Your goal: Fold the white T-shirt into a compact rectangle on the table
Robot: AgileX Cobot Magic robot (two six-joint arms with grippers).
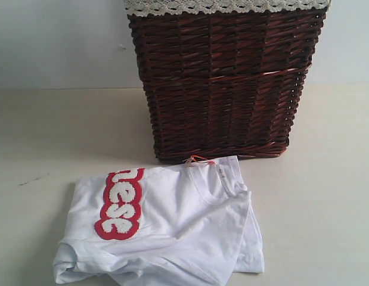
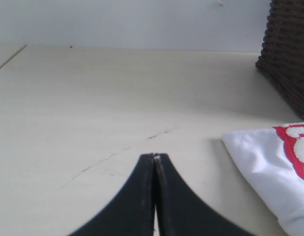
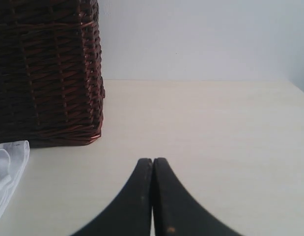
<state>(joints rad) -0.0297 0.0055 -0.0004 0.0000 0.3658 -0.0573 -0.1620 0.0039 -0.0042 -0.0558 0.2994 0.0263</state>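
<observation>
You had the counter (image 1: 41, 137) as the biggest thing in shot: pale cream, matte, with a thin dark scuff line on its left part. The brown wicker basket (image 1: 223, 83) stood upright at the back middle of it, against the light wall, with a lace trim (image 1: 226, 6) along its top edge. The white T-shirt (image 1: 178, 232) lay on the counter right in front of the basket, folded over into a rough, lumpy block, not a neat rectangle; its near left corner was bunched up. Its far edge reached the basket's base, touching or just short, couldn't tell. Fuzzy white letters (image 1: 120, 202) outlined in red ran sideways down the shirt's left part. The round collar (image 1: 217, 185) sat toward the shirt's right, at the basket end. Your left hand (image 2: 155, 156) was clenched, tips pressed together, gripping nothing, over bare counter off the shirt's lettered side and apart from it. Your right hand (image 3: 152, 160) was clenched too, empty, over bare counter off the collar side, near the basket's corner. A small orange tag (image 1: 195, 159) poked out at the collar, by the basket's foot.
</observation>
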